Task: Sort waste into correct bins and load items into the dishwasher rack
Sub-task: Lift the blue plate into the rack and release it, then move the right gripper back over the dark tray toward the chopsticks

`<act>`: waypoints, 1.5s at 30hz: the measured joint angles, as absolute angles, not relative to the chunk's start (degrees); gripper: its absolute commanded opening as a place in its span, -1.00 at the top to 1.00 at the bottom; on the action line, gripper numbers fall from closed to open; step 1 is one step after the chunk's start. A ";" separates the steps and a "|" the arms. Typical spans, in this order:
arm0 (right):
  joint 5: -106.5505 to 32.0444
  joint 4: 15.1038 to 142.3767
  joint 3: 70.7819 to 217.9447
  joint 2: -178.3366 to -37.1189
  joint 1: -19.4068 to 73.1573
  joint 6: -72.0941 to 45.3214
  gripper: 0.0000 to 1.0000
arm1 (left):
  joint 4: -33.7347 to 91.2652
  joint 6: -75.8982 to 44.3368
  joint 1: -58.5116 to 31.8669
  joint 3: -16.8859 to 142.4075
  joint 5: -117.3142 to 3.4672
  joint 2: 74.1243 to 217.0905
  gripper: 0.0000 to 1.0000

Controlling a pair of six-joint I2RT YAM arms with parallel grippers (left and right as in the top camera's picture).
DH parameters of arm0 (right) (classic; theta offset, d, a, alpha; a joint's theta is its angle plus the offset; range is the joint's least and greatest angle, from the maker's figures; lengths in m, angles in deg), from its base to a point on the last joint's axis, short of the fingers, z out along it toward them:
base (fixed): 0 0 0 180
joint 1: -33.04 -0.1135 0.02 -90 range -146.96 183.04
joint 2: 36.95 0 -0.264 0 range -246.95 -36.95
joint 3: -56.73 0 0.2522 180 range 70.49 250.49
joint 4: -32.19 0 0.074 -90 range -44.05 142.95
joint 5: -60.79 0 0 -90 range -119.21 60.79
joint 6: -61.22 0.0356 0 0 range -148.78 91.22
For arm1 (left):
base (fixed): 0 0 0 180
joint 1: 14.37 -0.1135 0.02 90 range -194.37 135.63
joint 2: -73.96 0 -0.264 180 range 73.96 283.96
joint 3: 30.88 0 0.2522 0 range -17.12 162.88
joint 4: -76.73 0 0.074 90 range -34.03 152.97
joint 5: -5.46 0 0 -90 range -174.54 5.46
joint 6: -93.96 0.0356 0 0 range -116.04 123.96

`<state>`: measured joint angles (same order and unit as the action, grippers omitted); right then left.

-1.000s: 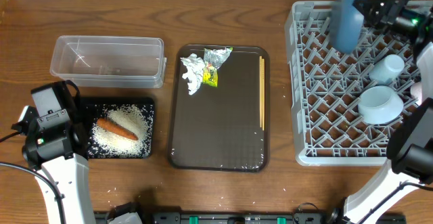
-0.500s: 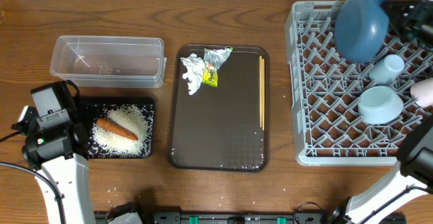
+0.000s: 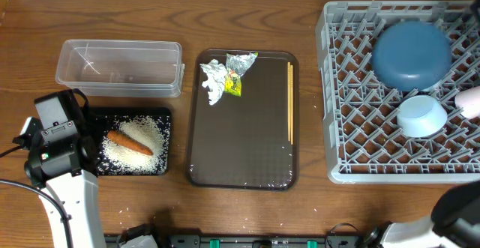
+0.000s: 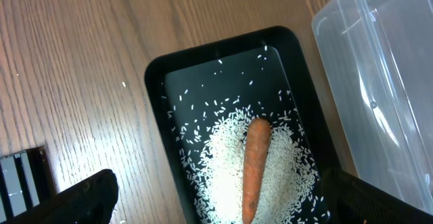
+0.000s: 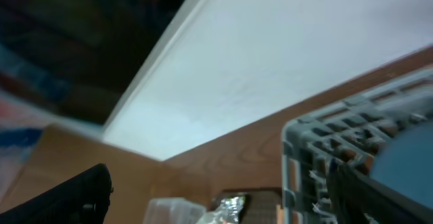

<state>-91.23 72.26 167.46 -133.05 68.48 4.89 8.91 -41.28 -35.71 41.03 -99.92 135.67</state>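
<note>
Large blue bowl [image 3: 412, 55] rests in the far left part of the dishwasher rack [image 3: 330, 128], with the small light-blue bowl [image 3: 421, 116] just beside it. The rack's right edge is cut off. The right gripper [image 5: 218, 176], blurred, gapes wide and empty. The left gripper [image 4: 223, 183] is spread wide over the black tray [image 4: 210, 48].

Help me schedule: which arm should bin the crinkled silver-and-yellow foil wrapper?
Likely left: its open end effector is above the shallow black tray beside the clear plastic tub; the right arm is beyond the grey rack.

Lg blue bowl [image 3: 411, 55] in grey rack [image 3: 327, 98]
</note>
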 measured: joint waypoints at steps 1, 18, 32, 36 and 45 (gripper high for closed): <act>-89.06 74.45 167.48 -131.69 68.35 3.82 -0.99 | 8.91 -41.28 -35.69 41.03 -99.92 135.67 -0.96; -65.39 96.61 167.54 -110.97 51.06 -8.47 -0.88 | 8.91 -41.28 -35.69 41.03 -99.92 135.67 -0.96; -44.63 103.97 167.65 -126.89 18.56 -6.55 -0.62 | 8.91 -41.28 -35.71 41.03 -99.89 135.67 -0.96; -37.40 102.36 167.65 -137.53 11.24 -3.90 -0.63 | 8.89 -41.28 -35.71 41.03 -99.92 135.67 -0.96; -32.04 98.20 167.48 -156.52 3.22 1.59 -0.46 | 8.91 -41.28 -35.71 41.03 -99.92 135.67 -0.96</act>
